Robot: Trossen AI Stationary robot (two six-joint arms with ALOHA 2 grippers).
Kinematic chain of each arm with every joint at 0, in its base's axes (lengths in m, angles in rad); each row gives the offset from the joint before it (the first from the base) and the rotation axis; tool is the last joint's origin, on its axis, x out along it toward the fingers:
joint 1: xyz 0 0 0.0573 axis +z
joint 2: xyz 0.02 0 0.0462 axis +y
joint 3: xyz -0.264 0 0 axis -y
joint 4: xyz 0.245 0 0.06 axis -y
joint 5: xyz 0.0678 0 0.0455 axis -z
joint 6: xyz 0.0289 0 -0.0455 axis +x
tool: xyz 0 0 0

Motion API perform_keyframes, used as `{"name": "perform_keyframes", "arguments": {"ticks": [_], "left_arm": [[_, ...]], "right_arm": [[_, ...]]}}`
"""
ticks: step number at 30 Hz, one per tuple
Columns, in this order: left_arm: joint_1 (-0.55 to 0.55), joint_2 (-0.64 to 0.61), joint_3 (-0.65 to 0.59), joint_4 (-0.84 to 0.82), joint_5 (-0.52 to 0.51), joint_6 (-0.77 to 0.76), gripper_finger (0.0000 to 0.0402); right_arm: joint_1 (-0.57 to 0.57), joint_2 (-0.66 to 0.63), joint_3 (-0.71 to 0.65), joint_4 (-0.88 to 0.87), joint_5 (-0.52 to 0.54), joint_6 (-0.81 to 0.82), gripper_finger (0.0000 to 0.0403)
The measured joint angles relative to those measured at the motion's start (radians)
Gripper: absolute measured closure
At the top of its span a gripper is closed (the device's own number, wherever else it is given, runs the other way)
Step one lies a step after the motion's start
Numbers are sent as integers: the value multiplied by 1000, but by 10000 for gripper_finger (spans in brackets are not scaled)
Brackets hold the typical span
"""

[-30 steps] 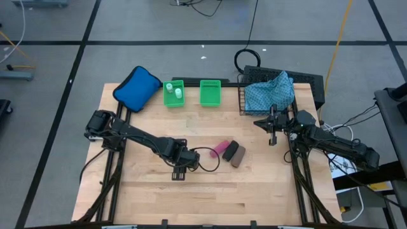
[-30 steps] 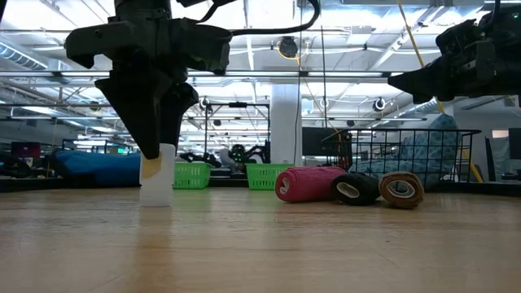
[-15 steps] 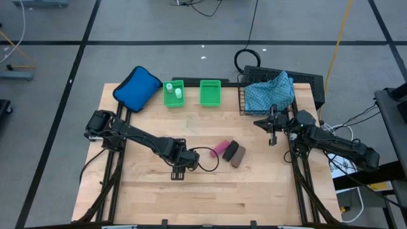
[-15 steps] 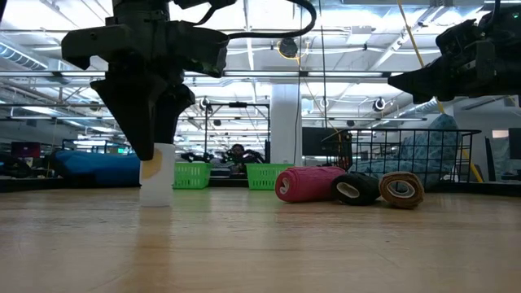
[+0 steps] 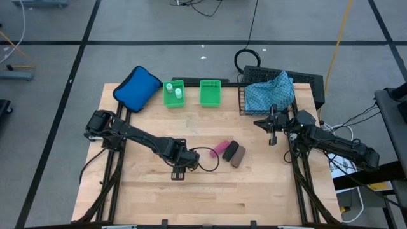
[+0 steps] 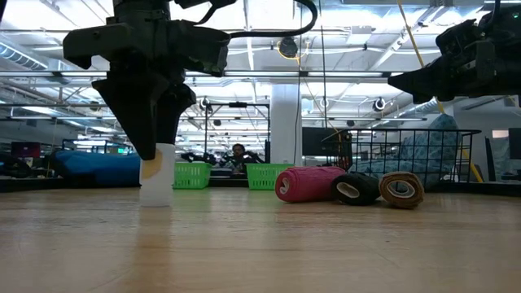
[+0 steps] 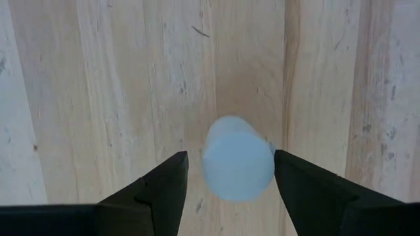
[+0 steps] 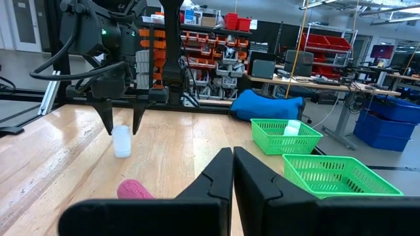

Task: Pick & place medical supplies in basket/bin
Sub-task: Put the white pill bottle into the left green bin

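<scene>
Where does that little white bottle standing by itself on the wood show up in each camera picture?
High view: hidden beneath the left end effector, lower centre of the table.
Low view: white bottle at left, standing under that end effector.
Left wrist view: centre, between the two fingers, which are apart.
Right wrist view: left of middle, under the far arm.
Shared landmark: the pink roll.

A pale wooden worktop [image 5: 146, 191] is seen. Pink [image 5: 220, 149], black [image 5: 230, 151] and brown [image 5: 239, 156] rolls are shown. The cloth [image 5: 270, 92] is blue-green with a small pattern. The two bins [image 5: 210, 93] are green, the pouch [image 5: 137, 88] plain blue, the basket [image 5: 243, 105] black.
</scene>
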Motion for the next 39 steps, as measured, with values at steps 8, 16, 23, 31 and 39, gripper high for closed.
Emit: {"name": "perform_keyframes", "arguments": {"ticks": [8, 16, 23, 31, 39], "left_arm": [[0, 0, 0, 0, 0, 0, 172], [0, 0, 0, 3, 0, 1, 172], [0, 0, 0, 9, 0, 2, 172], [0, 0, 0, 9, 0, 2, 172], [0, 0, 0, 9, -1, 2, 205]], "right_arm": [[0, 0, 0, 0, 0, 0, 399], [0, 0, 0, 0, 0, 0, 399], [0, 0, 0, 0, 0, 0, 398], [0, 0, 0, 0, 0, 0, 399], [0, 0, 0, 0, 0, 0, 398]]}}
